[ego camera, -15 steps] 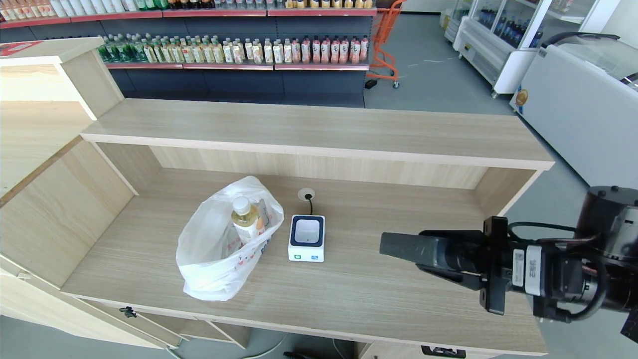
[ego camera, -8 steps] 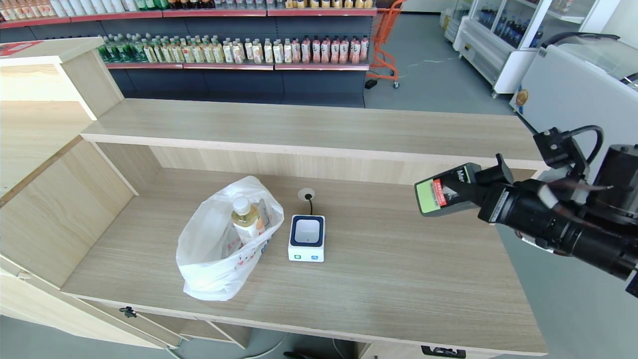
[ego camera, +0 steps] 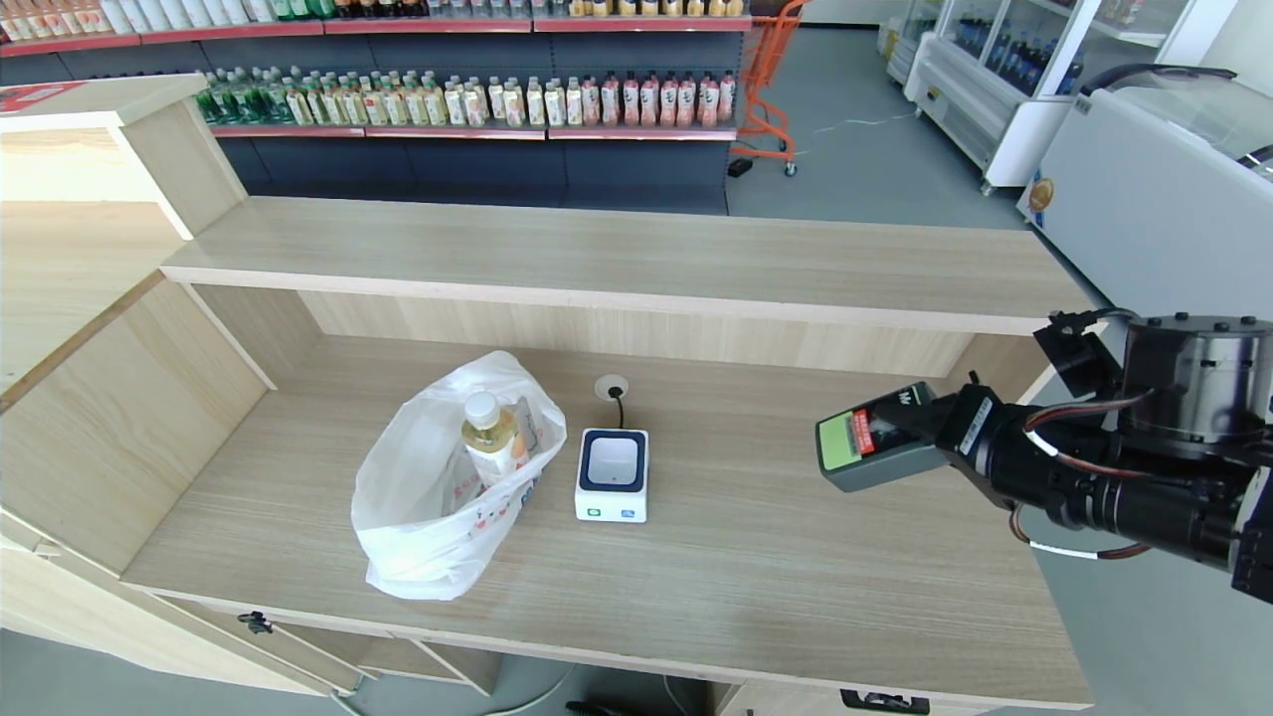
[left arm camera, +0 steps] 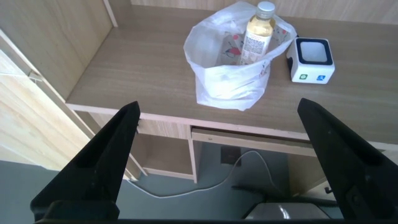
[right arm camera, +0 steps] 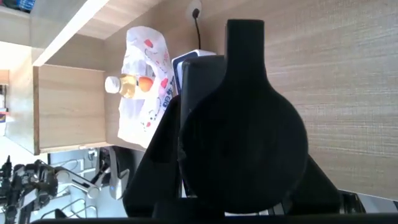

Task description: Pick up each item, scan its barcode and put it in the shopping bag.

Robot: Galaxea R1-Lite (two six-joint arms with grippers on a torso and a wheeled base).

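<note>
Boxed item held at the counter's right end, scanner waiting to its left

From the left: the left gripper [left arm camera: 219,111] hangs off the counter's [ego camera: 796,587] near edge with its fingers spread and nothing in them; the white shopping bag [ego camera: 423,517] stands open with 1 bottle [ego camera: 489,436] upright inside; just beside the bag sits the barcode scanner [ego camera: 612,475], window up; well to its right, above the counter, the right gripper [ego camera: 900,426] is clamped on a dark box [ego camera: 867,449], its long axis in line with the arm and its green end facing the scanner, so I'd say the right arm carries it leftward and down
</note>
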